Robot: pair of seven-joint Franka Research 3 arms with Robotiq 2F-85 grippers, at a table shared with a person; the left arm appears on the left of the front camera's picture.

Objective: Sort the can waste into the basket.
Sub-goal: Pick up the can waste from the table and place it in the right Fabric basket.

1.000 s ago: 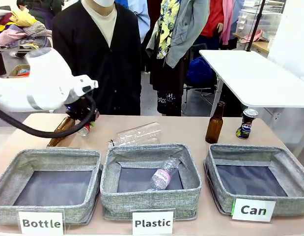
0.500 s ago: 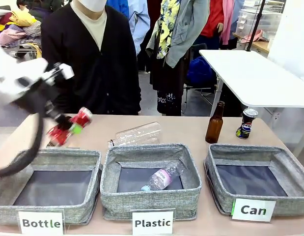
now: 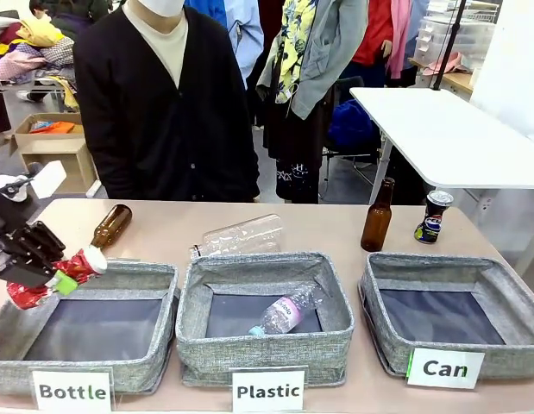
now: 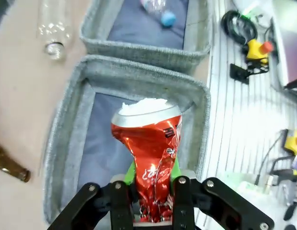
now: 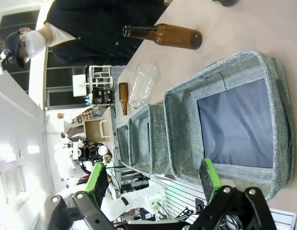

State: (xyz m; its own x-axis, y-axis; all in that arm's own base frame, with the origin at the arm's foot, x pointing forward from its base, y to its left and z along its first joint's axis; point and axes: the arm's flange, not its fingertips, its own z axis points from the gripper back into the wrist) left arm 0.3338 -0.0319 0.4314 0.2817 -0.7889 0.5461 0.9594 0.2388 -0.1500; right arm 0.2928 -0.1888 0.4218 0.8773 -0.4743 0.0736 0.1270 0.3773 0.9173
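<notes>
The crushed red can point(image 3: 44, 286) hangs tilted above the left rim of the "Bottle" basket point(image 3: 128, 270), with my left gripper point(image 3: 66, 276) shut on it. In the left wrist view the red can point(image 4: 150, 143) sits between the green pads of the left gripper point(image 4: 152, 175), its silver top pointing away, over that basket point(image 4: 66, 120). The dark blue-black can point(image 3: 433, 216) stands upright at the table's far right, behind the "Can" basket point(image 3: 452, 263). My right gripper point(image 5: 153, 184) is open, out of the front view.
One brown bottle point(image 3: 376, 216) stands beside the dark can and another point(image 3: 111, 226) lies at the far left. A clear plastic bottle point(image 3: 241, 235) lies behind the "Plastic" basket point(image 3: 267, 263), which holds another clear bottle point(image 3: 284, 310). A person stands across the table.
My left arm has swung from the table's far left toward the near left, carrying the red can up over the "Bottle" basket's left rim.
</notes>
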